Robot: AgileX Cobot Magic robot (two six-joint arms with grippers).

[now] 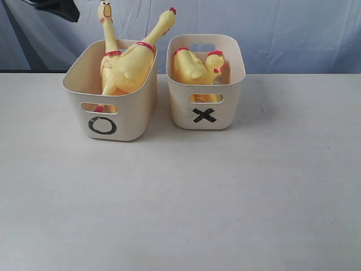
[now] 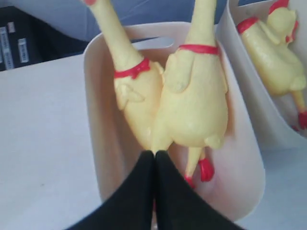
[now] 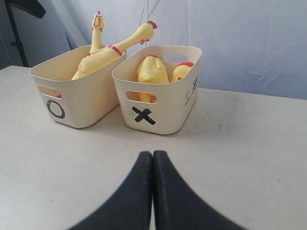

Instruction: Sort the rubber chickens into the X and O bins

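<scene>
Soft, even light is washing over a pale scene, with mild blur up close.
In the exterior view, the white table (image 1: 180, 214) is glowing brightly, and the X bin (image 1: 183, 110) is casting a faint, soft-edged shadow toward the right of the frame. The left gripper (image 2: 154, 152) is showing out of focus in its wrist view, and the rubber chicken (image 2: 192, 105) nearest it is looking slightly soft.

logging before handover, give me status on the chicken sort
Left gripper and right gripper: jaws shut, empty. Two rubber chickens in O bin, apparently two more in X bin. Nothing blocking seen.
</scene>
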